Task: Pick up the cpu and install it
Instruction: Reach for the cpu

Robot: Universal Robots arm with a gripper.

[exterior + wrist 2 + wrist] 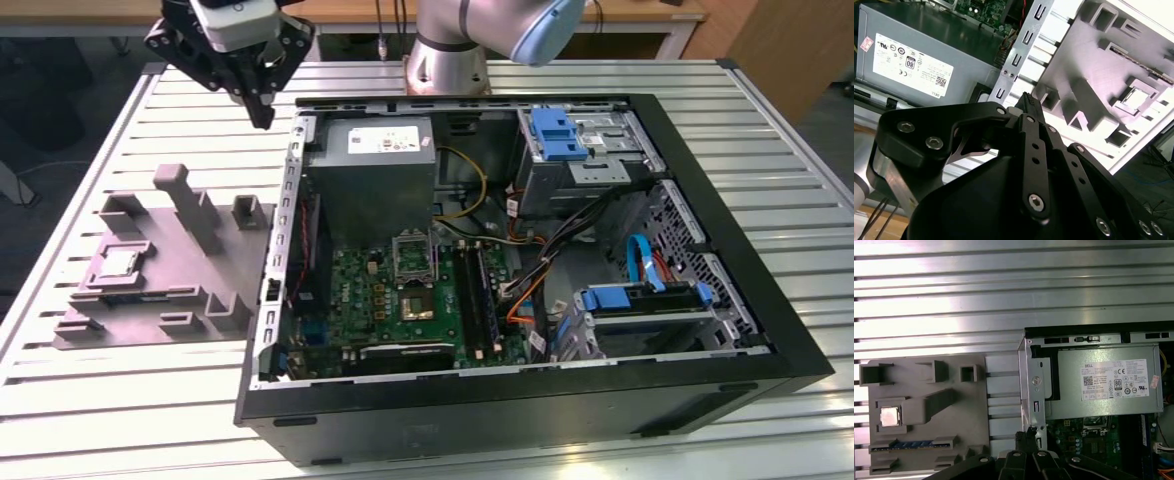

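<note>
The cpu [118,263] is a small silvery square with a pale rim. It lies flat in a recess of the grey holder plate [167,300] on the table, at the exterior view's left. It also shows in both wrist views, as the cpu [889,416] and the cpu [1136,97]. My gripper [263,115] hangs high over the slatted table, beside the far left corner of the open computer case [534,400]. It is well apart from the cpu. Its black fingers [1026,102] are pressed together with nothing between them. The gripper [1026,436] points down next to the case wall.
Inside the case lie a green motherboard [387,300] with a metal-framed socket [411,255], a grey power supply [374,160], drive bays with blue clips [558,135] and loose cables [561,250]. Upright posts [180,195] rise from the holder plate. The arm's base [447,60] stands behind the case.
</note>
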